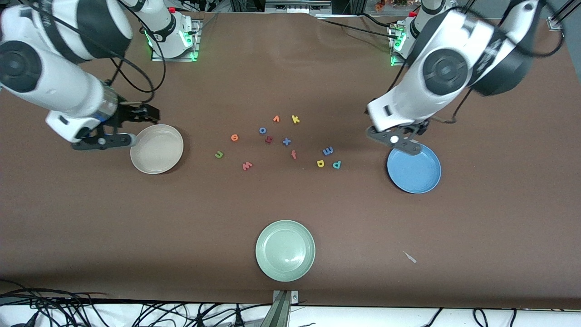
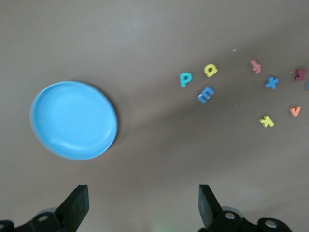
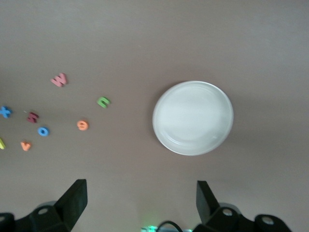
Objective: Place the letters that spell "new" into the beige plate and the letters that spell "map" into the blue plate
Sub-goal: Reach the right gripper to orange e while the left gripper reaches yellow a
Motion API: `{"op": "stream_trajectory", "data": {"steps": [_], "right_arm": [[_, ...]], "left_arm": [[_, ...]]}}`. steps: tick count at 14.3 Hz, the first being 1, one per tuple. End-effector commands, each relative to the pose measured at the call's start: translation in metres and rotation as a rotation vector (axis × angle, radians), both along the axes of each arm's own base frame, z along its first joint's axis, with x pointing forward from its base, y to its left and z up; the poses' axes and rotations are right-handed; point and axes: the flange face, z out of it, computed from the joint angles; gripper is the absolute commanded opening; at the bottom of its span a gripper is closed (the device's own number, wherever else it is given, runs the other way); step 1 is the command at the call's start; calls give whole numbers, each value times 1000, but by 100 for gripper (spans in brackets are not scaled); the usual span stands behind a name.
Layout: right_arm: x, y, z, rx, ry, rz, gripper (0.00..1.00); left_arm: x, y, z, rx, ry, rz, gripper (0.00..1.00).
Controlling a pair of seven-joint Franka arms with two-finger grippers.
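Pincers (image 2: 140, 208) wide, green plate (image 1: 285, 250) apart

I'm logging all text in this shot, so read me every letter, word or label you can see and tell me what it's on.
No printed words, brands or numbers are readable; the only characters are loose foam letters on the brown table.
"n": green letter
"e": orange letter
"w": salmon-red letter
"m": blue letter
"a": yellow letter
"p": teal letter
"k": yellow letter
"v": orange letter
"o": blue letter
"x": blue letter
Dark red letter and red letter: unclear.
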Motion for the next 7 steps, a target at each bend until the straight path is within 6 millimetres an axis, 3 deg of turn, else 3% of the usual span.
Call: {"op": "stream_trajectory", "data": {"steps": [1,2,5,7], "right_arm": [[-2,37,-23,6,-9,-36,100],[-7,52,-38,1,-1,-21,100],[-28,72,-83,6,-32,-11,100],[-48,93,-106,5,-50,-22,100]], "left_arm": [[11,-54,-36,12,9,73,100],[8,-71,-55,34,10,140,100],[9,-103,-97,40,-18,296,100],[11,-116,-141,55,-11,387,100]]}}
